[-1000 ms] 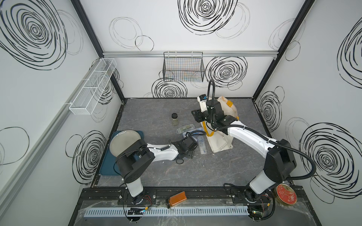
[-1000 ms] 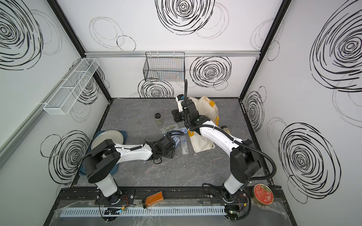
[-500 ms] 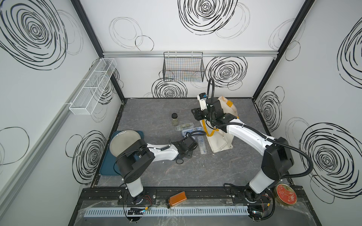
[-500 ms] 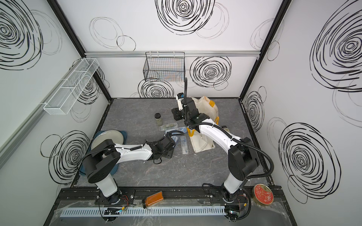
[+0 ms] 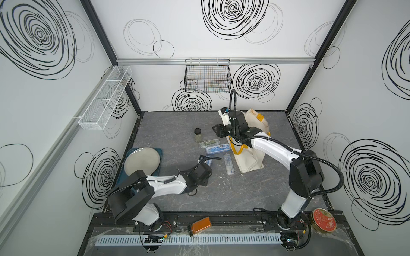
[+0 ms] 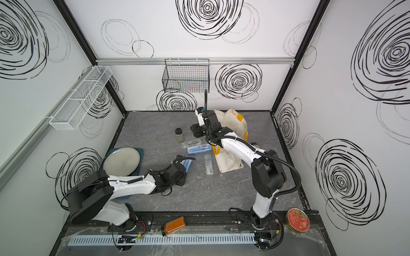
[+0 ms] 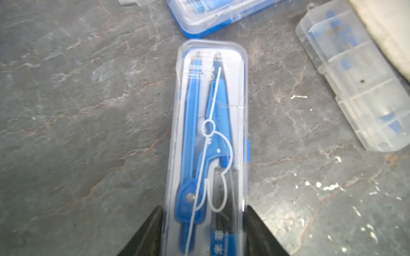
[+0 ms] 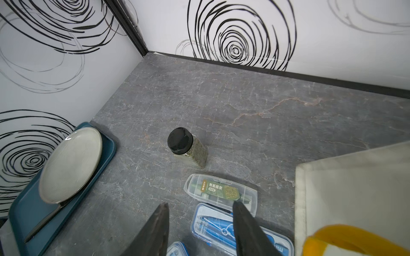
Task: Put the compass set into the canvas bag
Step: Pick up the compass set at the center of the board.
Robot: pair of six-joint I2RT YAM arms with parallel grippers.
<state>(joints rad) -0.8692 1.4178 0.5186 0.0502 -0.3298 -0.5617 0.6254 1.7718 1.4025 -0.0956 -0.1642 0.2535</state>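
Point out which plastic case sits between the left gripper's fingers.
The blue compass case nearest the plate, the only one clamped by the left gripper.

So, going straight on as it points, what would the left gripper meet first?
Probably the other blue-edged case, lying just beyond the compass set that the left gripper clamps; depth is unclear.

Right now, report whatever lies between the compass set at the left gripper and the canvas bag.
A clear compartment box lies on the table between the compass set, gripped by the left gripper, and the canvas bag. Another blue case lies just behind that line. A lifted carry would likely clear both.
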